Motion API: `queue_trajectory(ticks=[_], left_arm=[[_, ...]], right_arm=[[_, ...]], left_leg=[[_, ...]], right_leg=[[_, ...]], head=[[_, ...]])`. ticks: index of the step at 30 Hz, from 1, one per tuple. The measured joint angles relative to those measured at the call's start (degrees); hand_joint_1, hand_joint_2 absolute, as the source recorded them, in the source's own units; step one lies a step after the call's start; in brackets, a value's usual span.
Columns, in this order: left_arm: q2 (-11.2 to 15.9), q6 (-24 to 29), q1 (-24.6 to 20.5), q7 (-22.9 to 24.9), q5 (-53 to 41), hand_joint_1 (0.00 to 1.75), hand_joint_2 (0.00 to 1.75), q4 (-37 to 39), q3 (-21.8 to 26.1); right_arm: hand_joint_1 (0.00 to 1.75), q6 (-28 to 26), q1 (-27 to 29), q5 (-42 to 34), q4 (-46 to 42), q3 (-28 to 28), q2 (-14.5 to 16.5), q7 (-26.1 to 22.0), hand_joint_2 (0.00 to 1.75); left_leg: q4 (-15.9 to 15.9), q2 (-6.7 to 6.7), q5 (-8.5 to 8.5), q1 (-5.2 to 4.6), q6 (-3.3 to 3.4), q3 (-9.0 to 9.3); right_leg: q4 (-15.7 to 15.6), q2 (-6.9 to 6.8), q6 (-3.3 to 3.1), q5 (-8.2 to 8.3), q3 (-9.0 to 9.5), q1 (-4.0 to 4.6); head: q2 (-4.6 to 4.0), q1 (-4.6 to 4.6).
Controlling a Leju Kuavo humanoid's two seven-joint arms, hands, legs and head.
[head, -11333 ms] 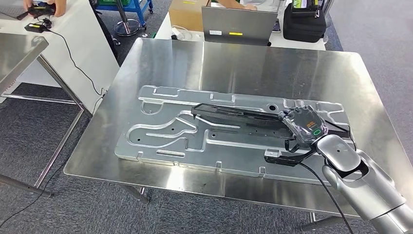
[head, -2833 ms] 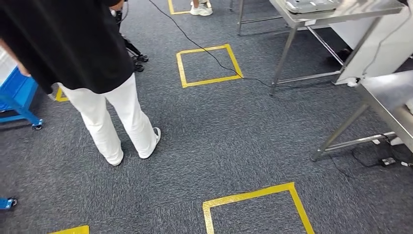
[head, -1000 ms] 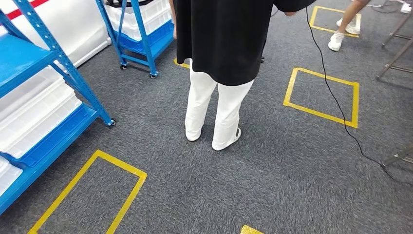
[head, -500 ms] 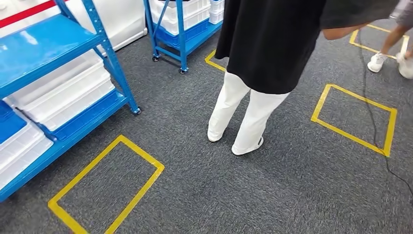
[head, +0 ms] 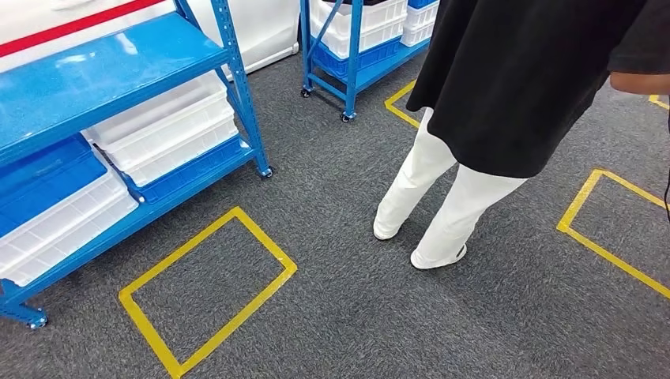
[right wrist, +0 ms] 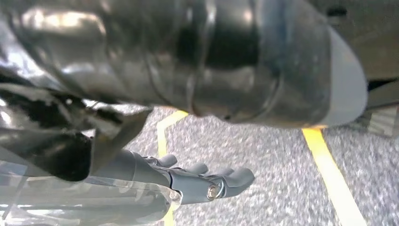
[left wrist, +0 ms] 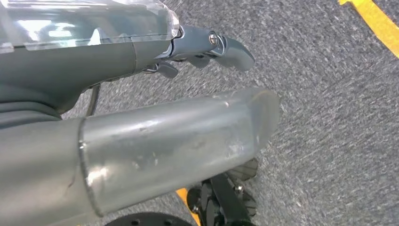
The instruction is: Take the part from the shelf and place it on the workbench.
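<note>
Head view: the blue shelf (head: 118, 59) is seen at ten o'clock with white bins (head: 162, 130); which holds the part cannot be told, so its weight, stiffness and grip point cannot be judged. The left hand (left wrist: 207, 47) and right hand (right wrist: 202, 181) hang with fingers extended and nothing held.

We see a bright blue shelf (head: 118, 67) on the left holding white bins (head: 162, 126) and two blue bins (head: 43, 170), with a red stripe (head: 71, 25) on the white wall behind it. The floor (head: 348, 316) is speckled dark grey carpet marked with yellow tape squares (head: 207, 292). A person (head: 506, 87) on the right wears a black top, white trousers and white shoes, and our left hand (left wrist: 207, 47) is grey.
</note>
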Motion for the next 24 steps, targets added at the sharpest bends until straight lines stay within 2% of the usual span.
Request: queue_trajectory(ticks=[2,3,4,5,6,7,9,10,11,14,16,18,19,20,21,22,23,24], left_arm=[[0.1,0.1,-0.3,0.0,0.0,0.00,0.00,0.0,0.0],[0.1,0.1,-0.5,0.0,0.0,0.00,0.00,0.1,0.0],[0.1,0.1,-0.6,0.0,0.0,0.00,0.00,0.1,0.0],[0.2,0.2,-0.6,0.1,0.0,0.00,0.00,0.1,-0.1],[0.3,0.3,-0.5,0.1,0.1,0.00,0.00,0.1,-0.1],[0.4,0.3,-0.4,0.1,0.1,0.00,0.00,0.1,-0.1],[0.6,0.4,-0.5,0.0,0.2,0.00,0.00,0.1,-0.3],[0.7,0.4,-0.6,-0.1,0.2,0.00,0.00,0.2,-0.5],[0.8,0.4,-0.6,-0.2,0.2,0.00,0.00,0.2,-0.6],[1.0,0.4,-0.3,-0.4,0.1,0.00,0.00,0.3,-1.0],[1.2,0.4,-0.3,-0.7,0.0,0.00,0.00,0.3,-1.3],[1.3,0.6,-0.5,-0.9,-0.1,0.00,0.00,0.3,-1.5],[1.5,0.6,-0.6,-1.0,-0.1,0.00,0.00,0.3,-1.6],[1.6,0.7,-0.7,-1.2,-0.3,0.00,0.00,0.3,-1.7],[1.8,0.7,-0.8,-1.3,-0.8,0.00,0.00,0.3,-2.0],[2.1,0.7,-0.8,-1.5,-1.6,0.00,0.00,0.3,-2.4],[2.4,0.6,-0.8,-1.7,-3.0,0.00,0.00,0.3,-3.1],[2.8,0.5,-0.9,-2.0,-4.6,0.00,0.00,0.3,-4.1]], right_arm=[[0.00,-0.1,0.0,0.5,0.4,-0.4,0.0,-0.3,0.00],[0.00,-0.1,0.0,0.7,0.6,-0.6,0.0,-0.5,0.00],[0.00,-0.2,-0.1,0.9,0.8,-0.9,0.0,-0.7,0.00],[0.00,-0.6,-0.4,1.2,1.3,-1.1,0.0,-0.8,0.00],[0.00,-1.3,-0.8,1.5,2.0,-1.3,0.0,-1.2,0.00],[0.00,-2.3,-1.4,1.8,3.2,-1.6,-0.2,-1.6,0.00],[0.00,-3.9,-2.5,2.2,5.6,-2.0,-0.6,-2.7,0.00],[0.00,-4.3,-3.0,2.4,6.6,-2.2,-0.9,-3.2,0.00],[0.00,-4.6,-3.4,2.5,7.4,-2.4,-1.1,-3.5,0.00],[0.00,-5.5,-4.7,3.3,9.5,-2.5,-1.6,-4.0,0.00],[0.00,-6.3,-5.3,3.6,11.0,-2.5,-2.1,-4.4,0.00],[0.00,-7.2,-5.7,4.0,12.7,-2.7,-2.7,-4.8,0.00],[0.00,-7.5,-5.8,4.3,13.5,-2.7,-3.0,-5.0,0.00],[0.00,-8.0,-6.0,4.7,14.3,-2.8,-3.5,-5.1,0.00],[0.00,-8.7,-6.3,5.4,15.3,-2.7,-3.9,-5.3,0.00],[0.00,-9.6,-6.6,6.3,16.4,-2.5,-4.4,-5.4,0.00],[0.00,-10.7,-7.1,7.4,17.9,-2.1,-5.0,-5.7,0.00],[0.00,-11.9,-7.6,8.4,19.7,-1.7,-5.8,-6.1,0.00]], left_leg=[[4.9,3.55,-3.03,0.12,-0.60,-2.31],[8.6,4.70,-4.90,0.32,-1.00,-4.24],[12.1,5.23,-6.26,0.58,-1.38,-6.07],[14.1,5.50,-6.63,0.84,-1.74,-7.18],[14.2,5.76,-5.95,1.10,-2.06,-7.28],[11.9,6.21,-4.26,1.31,-2.34,-6.16],[4.3,8.25,-0.54,1.49,-2.59,-2.22],[1.4,9.04,0.55,1.44,-2.34,-0.75],[0.0,9.49,0.95,1.33,-1.93,-0.01],[-0.4,8.25,0.95,1.07,-0.49,-0.09],[-0.7,7.25,1.26,1.21,0.33,0.01],[-0.8,6.14,1.54,1.23,0.89,-0.07],[-0.8,5.50,1.59,1.12,1.06,-0.16],[-0.8,4.75,1.61,0.99,1.13,-0.18],[-0.8,3.96,1.61,0.85,1.16,-0.14],[-0.8,3.13,1.61,0.74,1.16,-0.04],[-0.8,2.28,1.62,0.64,1.16,0.08],[-0.8,1.52,1.63,0.66,1.13,0.13]], right_leg=[[-0.8,-1.76,-0.38,0.15,0.56,-0.19],[-0.8,-2.68,-0.51,0.05,0.65,-0.18],[-0.8,-3.65,-0.50,-0.08,0.68,-0.18],[-0.7,-4.53,-0.42,-0.24,0.72,-0.23],[-0.7,-5.33,-0.27,-0.41,0.77,-0.31],[-0.5,-6.01,-0.04,-0.61,0.84,-0.44],[0.1,-7.22,0.65,-1.20,1.04,-0.57],[0.4,-7.76,1.09,-1.54,1.15,-0.55],[0.6,-8.22,1.50,-1.81,1.29,-0.44],[0.6,-9.04,2.53,-2.13,1.86,-0.55],[2.3,-6.88,3.09,-3.66,1.36,-0.91],[8.5,-3.78,3.29,-7.30,-1.56,-1.05],[12.5,-3.06,3.26,-9.03,-3.61,-1.04],[15.7,-2.78,3.19,-9.88,-5.37,-1.00],[17.0,-2.66,3.04,-9.55,-6.32,-0.98],[16.2,-2.50,2.80,-8.05,-6.23,-0.95],[13.0,-2.05,2.42,-5.63,-5.10,-0.85],[8.9,-0.74,1.92,-3.28,-3.54,-0.75]], head=[[0.00,-0.02],[0.00,-0.04],[0.00,-0.04],[0.00,-0.04],[0.00,-0.04],[0.00,-0.04],[0.00,-0.04],[0.00,-0.04],[0.00,-0.04],[0.00,-0.03],[0.00,-0.03],[0.00,-0.02],[0.00,-0.03],[0.00,-0.03],[0.00,-0.02],[0.00,-0.03],[0.00,-0.02],[0.00,-0.02]])
